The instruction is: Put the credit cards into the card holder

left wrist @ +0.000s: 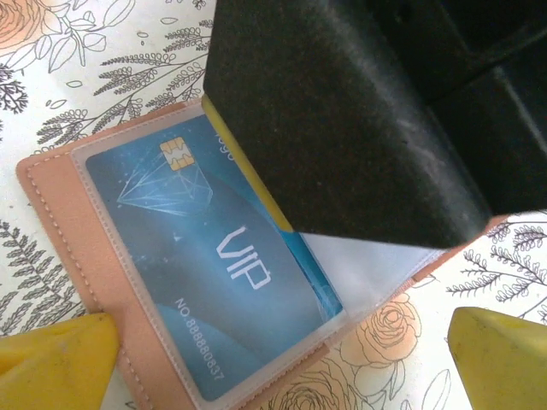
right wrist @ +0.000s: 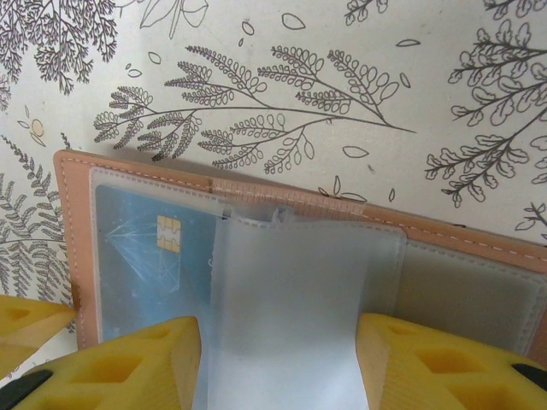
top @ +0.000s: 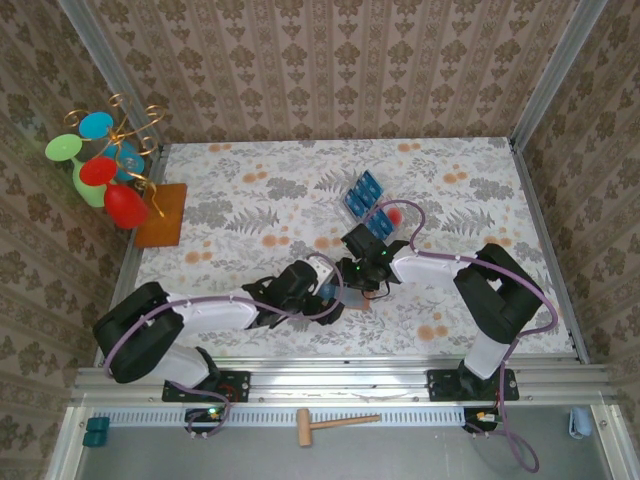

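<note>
Tan-brown leather card holder (right wrist: pixel 256 181) lies open across the lower frame, one bright-blue plastic card (right wrist: pixel 141 256) pocketed at left.
My right claw (right wrist: pixel 278 346), half open, straddles its frosted plastic leaf (right wrist: pixel 291 282), but I cannot tell if it grips. My left claw (left wrist: pixel 280 352) gapes empty. If the leaf slips, it would flop over the pocket.

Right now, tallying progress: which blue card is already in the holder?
The VIP card with the gold chip, tucked under a clear sleeve of the card holder. The other blue cards sit farther back, outside it.
</note>
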